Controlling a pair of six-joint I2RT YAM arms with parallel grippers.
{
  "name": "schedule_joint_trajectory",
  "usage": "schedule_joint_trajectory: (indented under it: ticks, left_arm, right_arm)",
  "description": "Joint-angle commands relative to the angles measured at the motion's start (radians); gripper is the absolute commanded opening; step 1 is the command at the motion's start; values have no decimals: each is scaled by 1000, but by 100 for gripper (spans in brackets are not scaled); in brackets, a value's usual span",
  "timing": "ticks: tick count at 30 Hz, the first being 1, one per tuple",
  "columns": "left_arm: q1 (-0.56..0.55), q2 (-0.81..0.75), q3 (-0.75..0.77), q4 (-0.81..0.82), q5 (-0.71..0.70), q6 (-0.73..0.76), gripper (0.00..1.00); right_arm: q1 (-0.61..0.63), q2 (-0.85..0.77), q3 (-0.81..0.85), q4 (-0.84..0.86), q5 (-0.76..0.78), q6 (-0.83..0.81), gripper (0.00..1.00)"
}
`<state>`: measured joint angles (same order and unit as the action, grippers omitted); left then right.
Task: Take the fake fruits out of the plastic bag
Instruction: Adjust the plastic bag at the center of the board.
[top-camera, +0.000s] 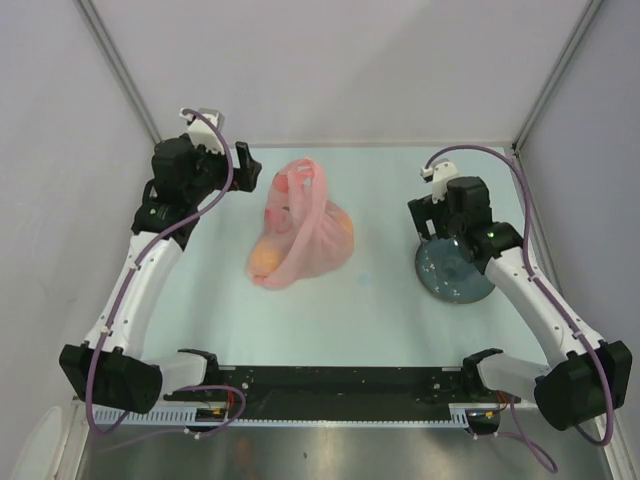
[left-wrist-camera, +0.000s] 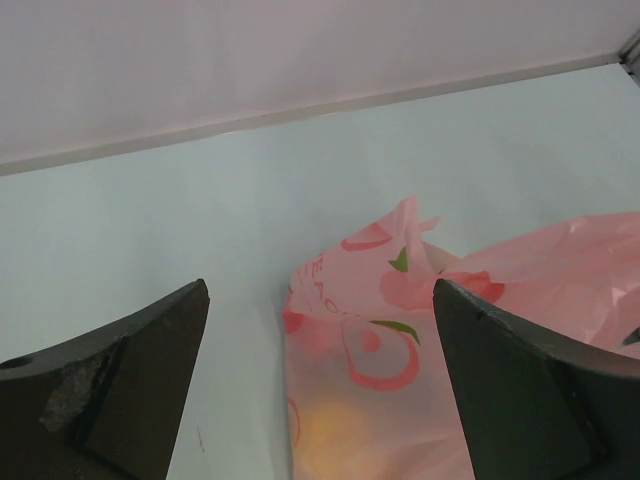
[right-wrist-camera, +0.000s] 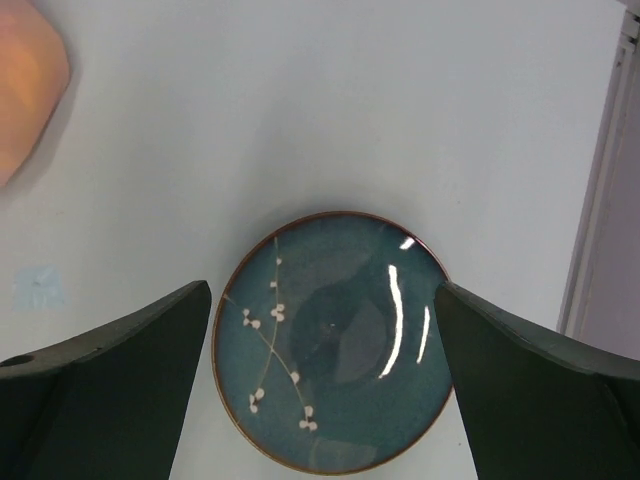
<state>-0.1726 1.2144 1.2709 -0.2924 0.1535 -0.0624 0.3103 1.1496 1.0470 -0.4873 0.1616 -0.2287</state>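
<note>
Plastic bag (top-camera: 300, 225): we find it on the table (top-camera: 390, 300), a little left of centre, between the two arms. It is thin, crinkled, translucent pink film, slumped in a rounded heap, with its loop handles bunched at the far end. In the left wrist view its top rises to a folded peak, and the film carries red printed fruit shapes with small green leaves.

Fake fruits (top-camera: 266, 258): all that we can make out lie inside the bag. An orange-yellow round one glows through the film at the near-left corner, and a second warm orange patch shows at the right side. Redder spots near the handles could be print or fruit; we cannot tell which.

Left gripper (left-wrist-camera: 320, 290): jaws wide apart, just left of the bag's far end, pointing at it, not touching.

Right gripper (right-wrist-camera: 322, 290): jaws wide apart, poised over a dark blue-green plate (right-wrist-camera: 340, 400) with a white blossom sprig, well right of the bag.
</note>
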Motion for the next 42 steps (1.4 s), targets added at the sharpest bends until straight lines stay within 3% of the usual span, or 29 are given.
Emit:
schedule_joint_trajectory:
  ticks: [1,3,6,12,16,20,25,30,36,41,42]
  left_arm:
    - [-2,-12,140,-54,128,35,100]
    - [-2,7,192,-88,173,122,100]
    - [-5,49,280,-132,201,194,100]
    - [-57,168,515,-255,142,271,100]
    - [-84,186,507,-223,208,242,97]
    - [-100,227,489,-218,262,173,87]
    - [-102,254,475,-214,426,179,81]
    - [-136,258,485,-313,512,311,81]
    - [-199,292,482,-361,437,433,79]
    - [-212,301,484,-304,368,411,58]
    - [-214,295,484,-297,366,403,49]
  right_arm:
    - [53,13,19,36,3,-55,100]
    - [65,10,21,53,-118,-169,100]
    - [64,24,25,127,-232,-178,100]
    - [56,110,128,191,-329,73,99]
    - [62,147,218,171,-414,155,99]
    - [61,170,287,168,-430,221,99]
    - [76,170,321,127,-482,186,98]
    - [76,182,321,156,-493,212,98]
    - [79,246,332,223,-510,288,98]
    - [92,274,357,220,-528,301,98]
    - [93,275,358,222,-530,299,98]
